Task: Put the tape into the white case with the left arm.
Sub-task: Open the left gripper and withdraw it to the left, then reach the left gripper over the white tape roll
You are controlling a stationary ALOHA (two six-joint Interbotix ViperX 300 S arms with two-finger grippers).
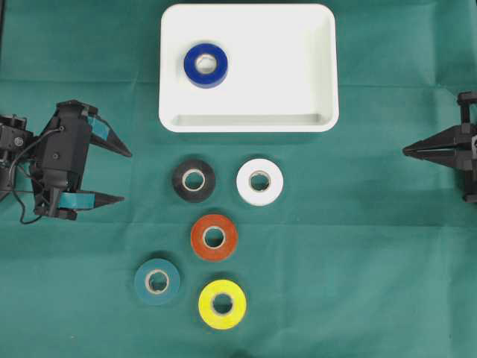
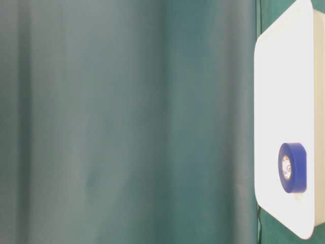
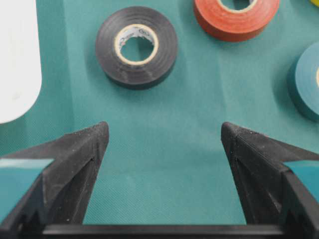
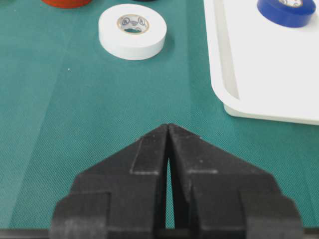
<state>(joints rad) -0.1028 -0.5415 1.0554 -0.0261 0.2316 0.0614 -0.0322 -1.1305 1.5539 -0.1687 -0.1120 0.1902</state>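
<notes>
Lying flat in the white case (image 1: 249,67), the blue tape roll (image 1: 206,65) sits inside; the left gripper (image 1: 125,177) is spread empty, the right gripper (image 1: 406,151) pinched together, its arm cut off at the frame edge.

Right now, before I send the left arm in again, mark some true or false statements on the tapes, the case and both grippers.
1. The blue tape lies inside the white case. True.
2. The left gripper holds the black tape. False: its jaws are open and empty, and the black tape lies on the cloth ahead of it.
3. The right gripper is shut. True.
4. The white tape is in the case. False: it lies on the cloth just outside it.
5. Five tapes lie outside the case. True.
</notes>
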